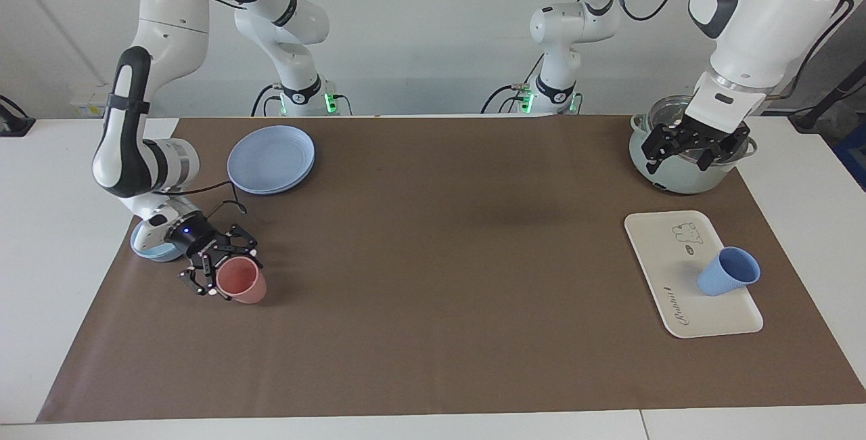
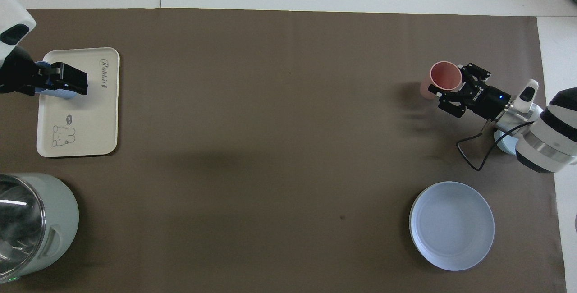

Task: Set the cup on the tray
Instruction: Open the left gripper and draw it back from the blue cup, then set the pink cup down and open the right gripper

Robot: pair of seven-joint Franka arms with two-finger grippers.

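The periwinkle-blue cup (image 1: 727,272) stands on the cream tray (image 1: 666,250), on the part farther from the robots, by the edge toward the left arm's end. My left gripper (image 1: 691,156) hangs open and empty high above the tray. In the overhead view it covers most of the cup, and the tray (image 2: 90,117) shows beside it. At the right arm's end my right gripper (image 1: 223,271) is shut on the rim of a salmon-pink cup (image 1: 241,279). It holds that pink cup (image 2: 444,76) upright, low at the brown mat.
A pale green pot with a glass lid (image 1: 676,179) stands nearer to the robots than the tray. A stack of blue plates (image 1: 270,159) lies at the right arm's end. A light-blue bowl (image 1: 152,247) sits under the right wrist.
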